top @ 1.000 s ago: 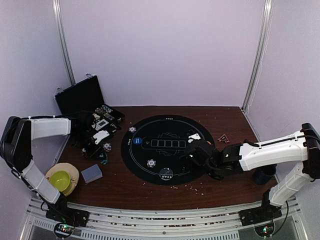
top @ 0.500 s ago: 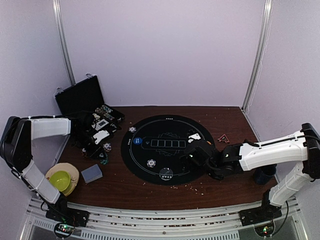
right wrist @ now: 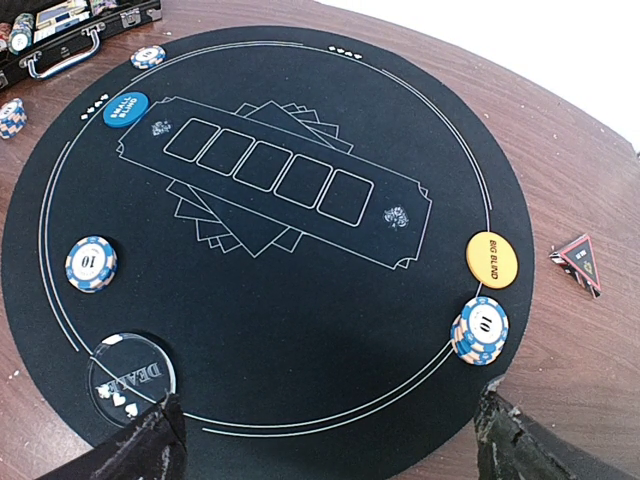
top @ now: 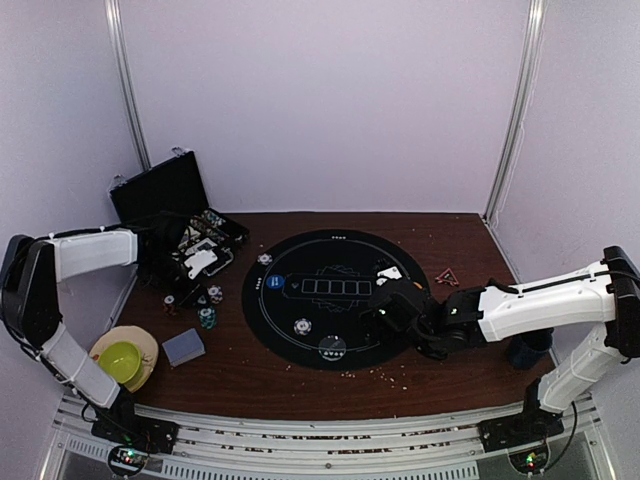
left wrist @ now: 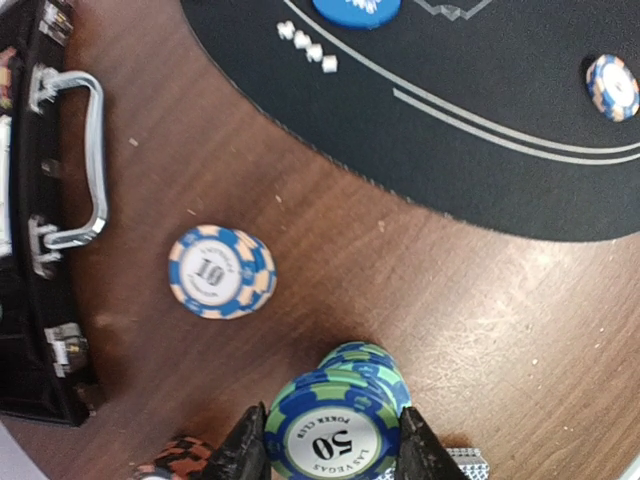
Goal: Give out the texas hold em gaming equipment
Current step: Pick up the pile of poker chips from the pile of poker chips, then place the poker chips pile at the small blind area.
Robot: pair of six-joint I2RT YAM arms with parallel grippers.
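Over the brown table (left wrist: 340, 250), left hand (left wrist: 332, 452) pinches a "50" chip (left wrist: 330, 432)

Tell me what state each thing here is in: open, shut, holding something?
Black case, open, lid up.
Left gripper, shut on the green 50 chip.
Right gripper, open, empty, above the black mat.
Green bowl, upright.

Black case (top: 160, 198); round mat (top: 350, 258); green bowl (top: 120, 360)
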